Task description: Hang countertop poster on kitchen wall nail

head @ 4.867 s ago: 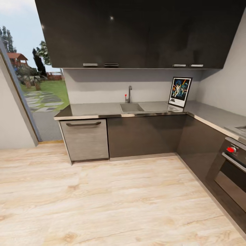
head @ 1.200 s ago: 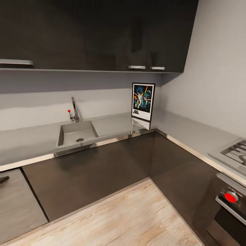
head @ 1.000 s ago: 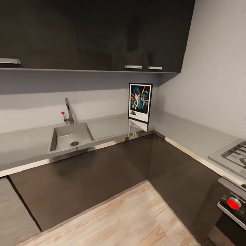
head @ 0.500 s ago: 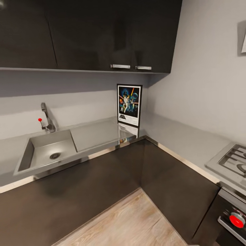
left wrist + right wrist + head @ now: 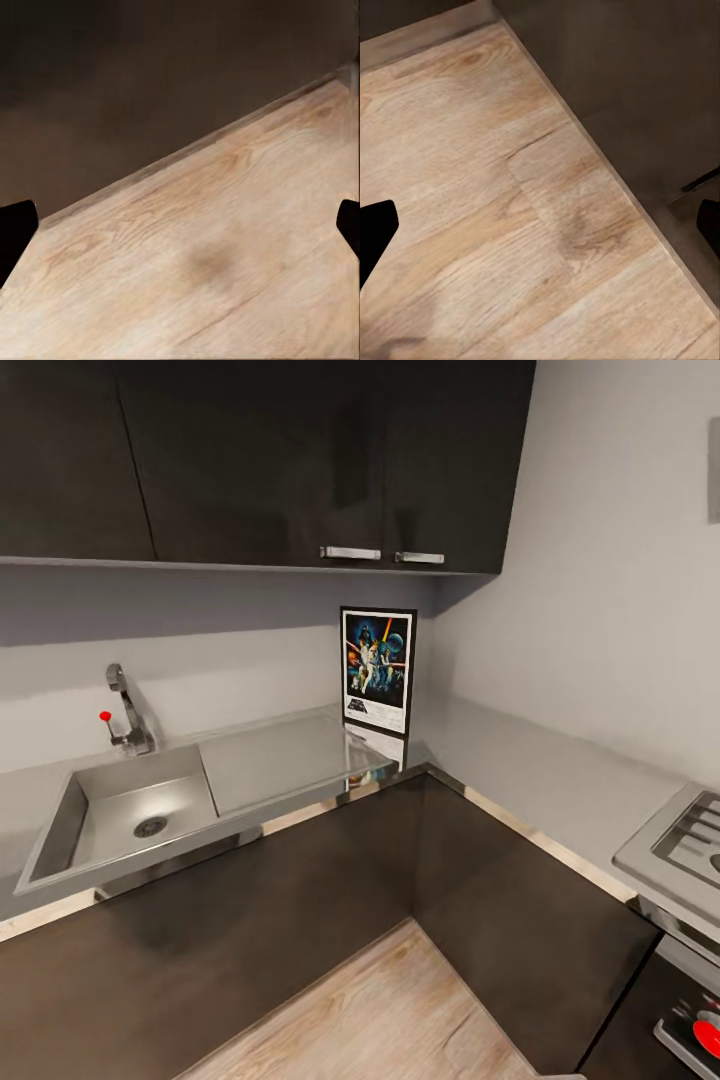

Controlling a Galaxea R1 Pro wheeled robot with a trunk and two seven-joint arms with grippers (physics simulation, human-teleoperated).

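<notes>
Standing upright, poster (image 5: 378, 670) on table (image 5: 290, 755), in corner just beside sink (image 5: 130, 815), leaning at wall. Left end effector (image 5: 180, 225) and right end effector (image 5: 540, 225) both spread wide above floor (image 5: 472, 187).

The poster (image 5: 377, 671) stands upright on the kitchen countertop (image 5: 520, 760), in its corner, right of the sink (image 5: 125, 815).

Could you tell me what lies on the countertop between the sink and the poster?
In the head view, between the sink and the poster lies a flat metal draining board, with nothing on it; the poster stands upright at its far end.
</notes>
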